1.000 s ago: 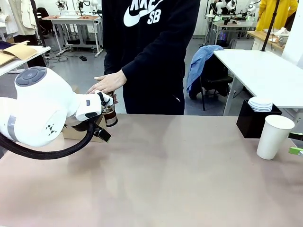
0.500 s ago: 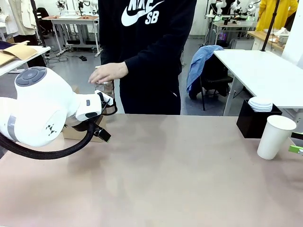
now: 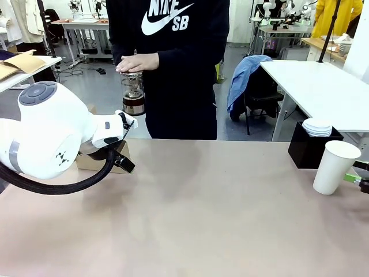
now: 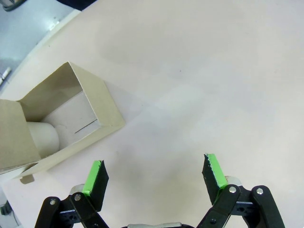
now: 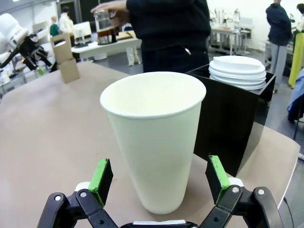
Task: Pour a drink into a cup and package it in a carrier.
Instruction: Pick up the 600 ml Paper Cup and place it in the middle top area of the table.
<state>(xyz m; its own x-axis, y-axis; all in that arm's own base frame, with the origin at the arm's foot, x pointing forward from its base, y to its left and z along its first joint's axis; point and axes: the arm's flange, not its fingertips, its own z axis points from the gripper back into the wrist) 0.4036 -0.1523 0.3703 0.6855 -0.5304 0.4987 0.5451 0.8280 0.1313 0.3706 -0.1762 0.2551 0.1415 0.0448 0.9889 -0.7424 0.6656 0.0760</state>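
Left gripper [image 4: 154,166] spread wide, holding nothing, over bare table [image 4: 199,85], cardboard carrier [image 4: 71,118] just beside one pad. Right gripper [image 5: 158,166] also released, pads flanking the white paper cup [image 5: 154,142], not touching it. Change from a second ago: the person's hand [image 3: 137,62] has lifted the plunger jug [image 3: 133,86] off the table by the carrier to waist height, palm on the lid. Dark drink [image 3: 134,107] sits low in it, well above and beyond the left gripper. In the front view the left arm hides most of the carrier, and the frame edge cuts off the right gripper.

matt paper cup [image 5: 154,142], cardboard carrier [image 4: 107,106], glass jug [image 3: 133,92]
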